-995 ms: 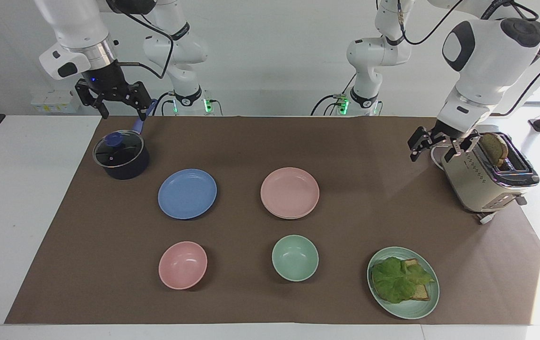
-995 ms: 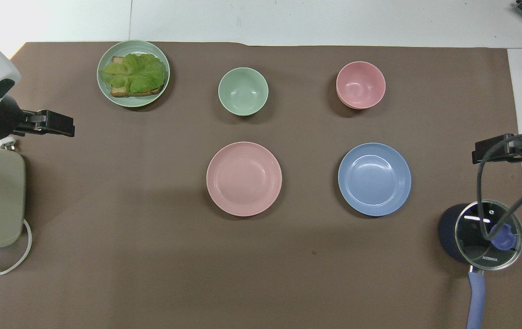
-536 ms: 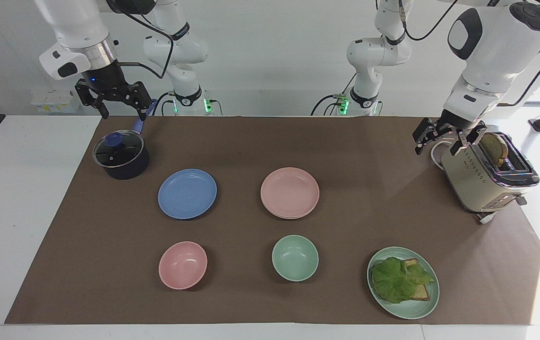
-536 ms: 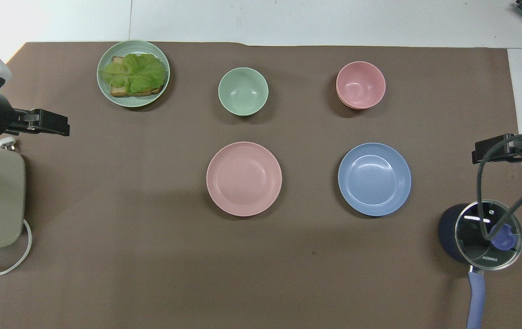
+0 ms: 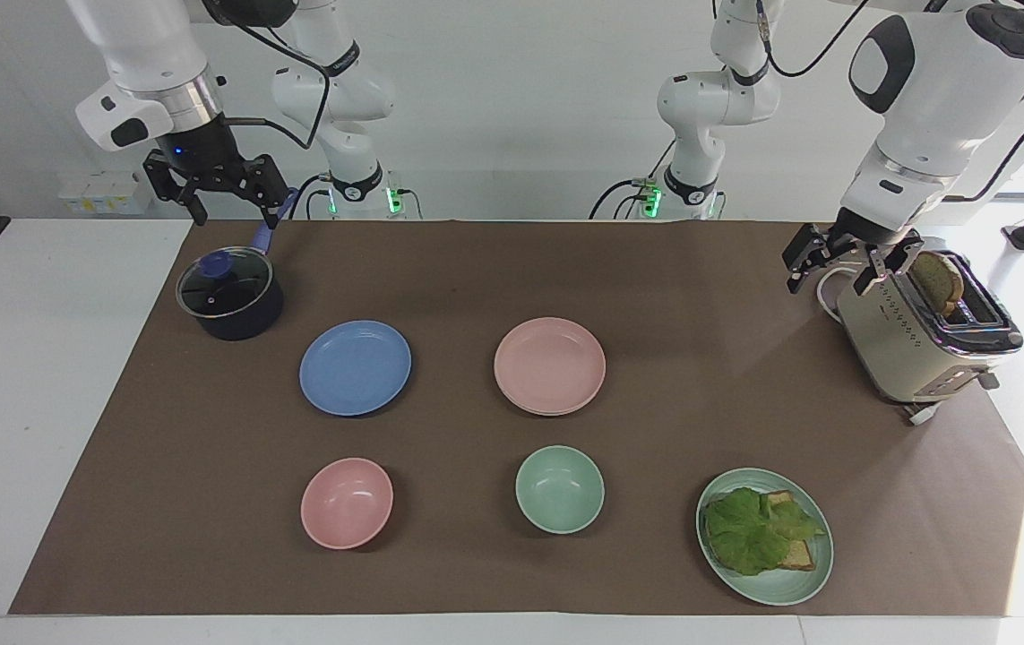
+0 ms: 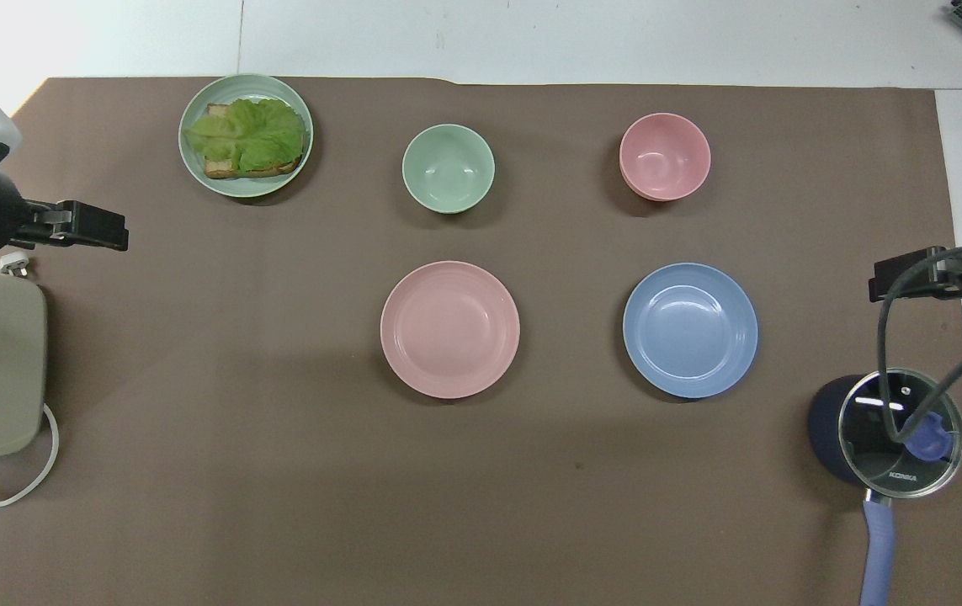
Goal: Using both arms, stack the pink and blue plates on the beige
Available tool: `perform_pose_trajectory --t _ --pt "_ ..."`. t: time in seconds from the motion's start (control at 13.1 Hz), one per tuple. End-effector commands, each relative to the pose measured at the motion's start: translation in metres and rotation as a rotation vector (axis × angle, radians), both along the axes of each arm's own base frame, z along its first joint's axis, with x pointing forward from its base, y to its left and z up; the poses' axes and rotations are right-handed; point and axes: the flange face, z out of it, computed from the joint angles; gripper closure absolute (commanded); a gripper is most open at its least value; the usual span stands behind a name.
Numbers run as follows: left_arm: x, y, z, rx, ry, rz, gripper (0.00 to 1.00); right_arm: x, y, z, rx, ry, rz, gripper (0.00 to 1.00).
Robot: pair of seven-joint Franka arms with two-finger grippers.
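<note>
While both arms wait, the left end effector (image 5: 845,267) over the toaster (image 5: 922,336) and right end effector (image 5: 214,190) above the pot (image 5: 229,296) hang open and empty; the pink plate (image 5: 550,365) sits at nine o'clock from the blue plate (image 5: 355,367), apart, ready for picking.

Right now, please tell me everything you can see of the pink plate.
The pink plate is round, shallow and pale pink, matte like plastic, with faint rings inside its rim. It lies flat and upright on the brown mat near the table's middle, empty. In the facing view a second, paler rim shows under its edge, so it seems to rest on another plate. The blue plate lies beside it, apart, toward the right arm's end; the green bowl sits farther from the robots. No pincer touches it.
</note>
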Motion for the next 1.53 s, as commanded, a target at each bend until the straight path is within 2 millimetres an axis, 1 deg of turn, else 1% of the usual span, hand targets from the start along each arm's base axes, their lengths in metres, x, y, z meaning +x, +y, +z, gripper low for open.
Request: perform_pose_trajectory --t 0.0,0.08,0.23,0.31,0.38,0.46,0.69,0.84,1.07,1.15,1.3,1.45 --pt "-0.002 0.003 0.004 0.015 0.006 -0.012 0.00 -0.003 -0.008 -0.006 0.000 -0.018 0.008 0.00" --pt "-0.002 0.003 0.004 0.017 0.005 -0.013 0.00 -0.001 -0.014 -0.015 0.000 -0.026 -0.002 0.00" --pt "-0.002 0.003 0.004 0.017 0.005 -0.013 0.00 0.004 -0.014 -0.037 0.000 -0.031 -0.006 0.00" --pt "-0.002 0.004 0.004 0.017 0.005 -0.012 0.00 0.006 -0.015 -0.052 0.000 -0.032 -0.002 0.00" --pt "-0.002 0.003 0.004 0.017 0.005 -0.013 0.00 0.008 -0.021 -0.070 0.000 -0.023 -0.007 0.00" --pt "-0.002 0.003 0.004 0.015 0.005 -0.013 0.00 0.009 -0.023 -0.093 0.000 -0.014 -0.011 0.00" --pt "-0.002 0.003 0.004 0.017 0.005 -0.013 0.00 0.012 -0.023 -0.161 0.001 -0.029 -0.005 0.00" --pt "-0.002 0.003 0.004 0.017 0.005 -0.013 0.00 0.019 -0.023 -0.203 0.004 -0.018 -0.003 0.00" --pt "-0.002 0.003 0.005 0.017 0.004 -0.012 0.00 0.030 -0.023 -0.257 0.009 -0.024 0.002 0.00" --pt "-0.002 0.003 0.004 0.017 0.005 -0.013 0.00 0.031 -0.023 -0.272 0.010 -0.034 0.006 0.00" --pt "-0.002 0.003 0.004 0.017 0.005 -0.013 0.00 0.025 -0.019 -0.304 0.013 -0.031 0.011 0.00" --pt "-0.002 0.003 0.004 0.015 0.005 -0.013 0.00 0.016 -0.019 -0.326 0.016 -0.054 0.013 0.00"
